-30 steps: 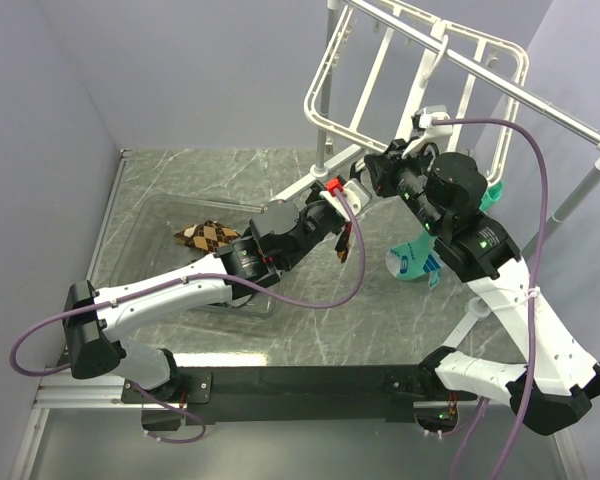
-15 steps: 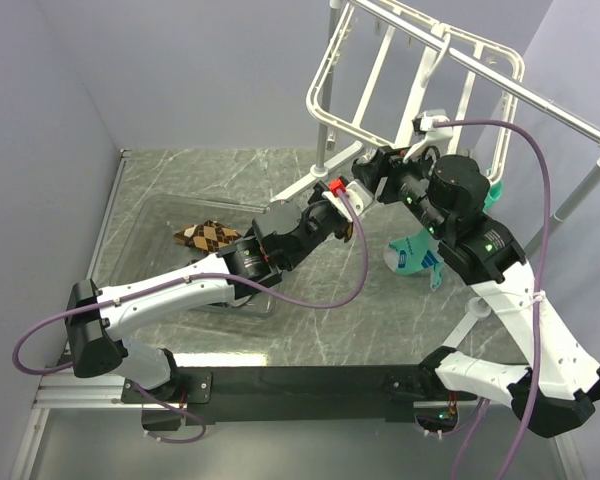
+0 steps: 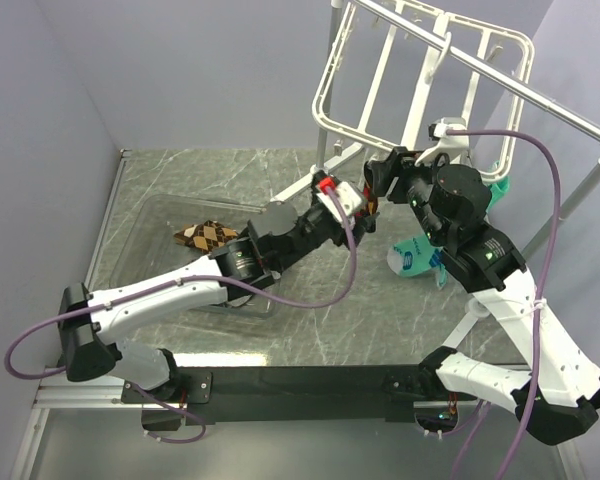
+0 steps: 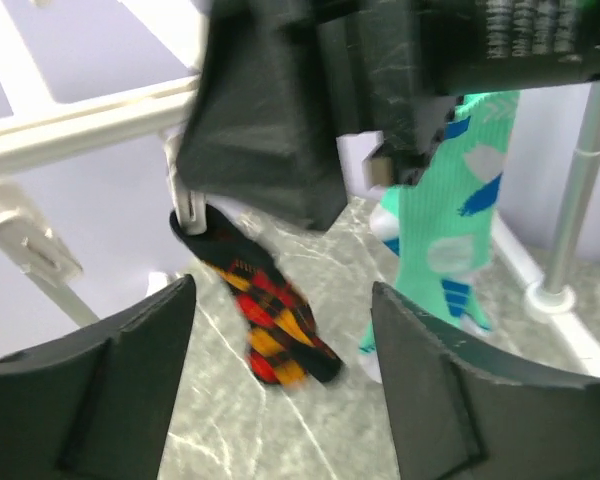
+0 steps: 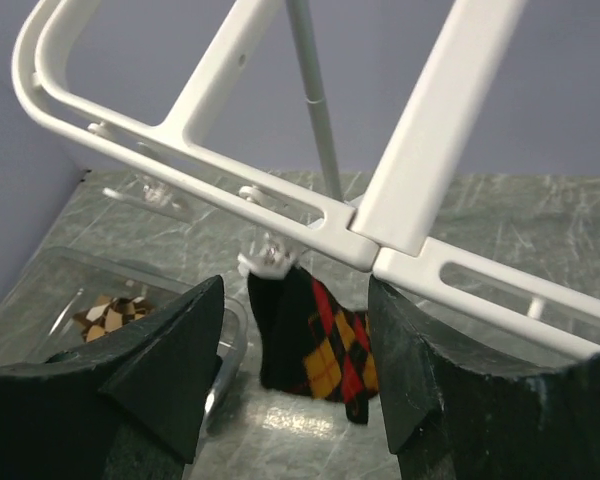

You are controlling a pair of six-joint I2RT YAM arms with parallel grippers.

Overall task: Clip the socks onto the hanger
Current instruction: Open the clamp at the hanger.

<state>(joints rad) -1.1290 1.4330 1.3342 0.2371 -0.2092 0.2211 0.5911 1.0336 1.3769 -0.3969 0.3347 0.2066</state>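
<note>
Tray (image 3: pixel 155 215), clear plastic, sits on the left of the grey marbled table (image 3: pixel 180 170), with a brown diamond sock (image 3: pixel 208 235) lying flat in it. The right wrist view shows the same sock low on its left.

Left arm reaches from the near left corner up to the middle. The left gripper (image 3: pixel 356 203) has its fingers (image 4: pixel 100 380) spread wide with nothing between them. The red-and-black diamond sock (image 4: pixel 270 325) hangs just beyond the fingertips, apart from both.

That sock dangles by its black cuff from a small white clip (image 5: pixel 265 262) on the near rail of the hanger (image 3: pixel 420 95) and hangs free above the table. From the top it is only a sliver between the two grippers.

Right gripper (image 3: pixel 380 180) sits just right of the left one, close under the same rail, fingers (image 5: pixel 170 360) also spread – the clipped sock shows in the gap beyond them, not pinched.

Right of centre, a mint sock (image 3: pixel 417 258) with white and blue marks hangs toe down behind the right arm, its top hidden.

Far right – a silver pole (image 3: pixel 540 100) slants across, with the hanger's hook over it.
</note>
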